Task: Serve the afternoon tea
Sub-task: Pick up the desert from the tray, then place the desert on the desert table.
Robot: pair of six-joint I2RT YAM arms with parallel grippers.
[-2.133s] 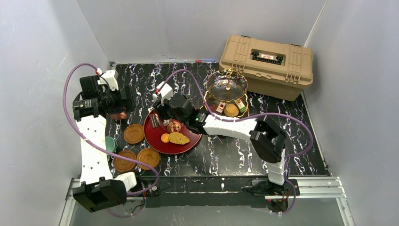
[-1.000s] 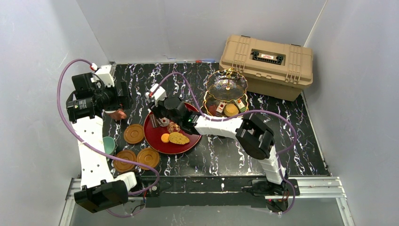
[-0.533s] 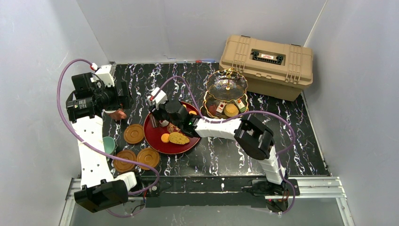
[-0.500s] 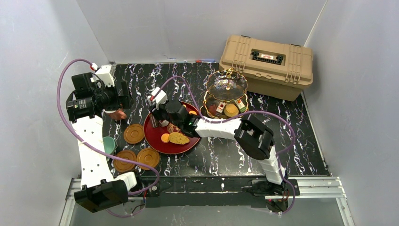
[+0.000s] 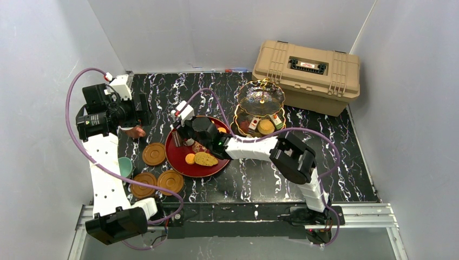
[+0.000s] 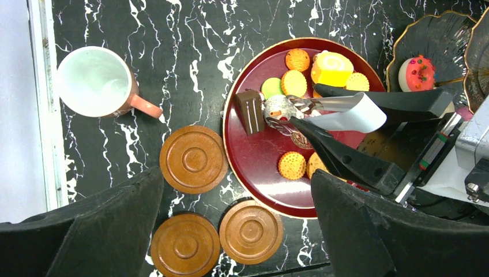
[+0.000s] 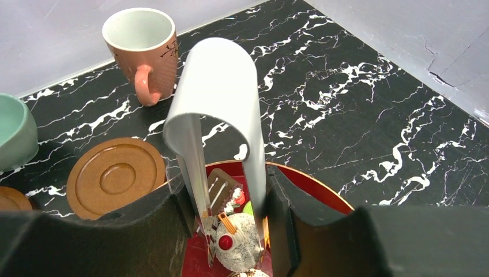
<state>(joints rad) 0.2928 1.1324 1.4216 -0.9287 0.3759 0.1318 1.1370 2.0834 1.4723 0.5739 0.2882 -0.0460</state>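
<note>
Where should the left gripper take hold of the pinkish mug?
Probably the rim wall, from straight above: the pinkish mug stands upright, mouth open and seemingly empty, so the wall can be pinched inside and out. Choose the side away from its handle, which juts toward the nearest brown saucer.

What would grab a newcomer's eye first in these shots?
The right gripper, its fingers clamped on bent metal tongs whose tips flank a small white cake with a red cherry, at the red tray mid-table. Behind it to the right stands the gold-rimmed tiered stand, with a tan case in the far right corner. Left of the tray, three brown saucers sit empty beside a pinkish cup.
</note>
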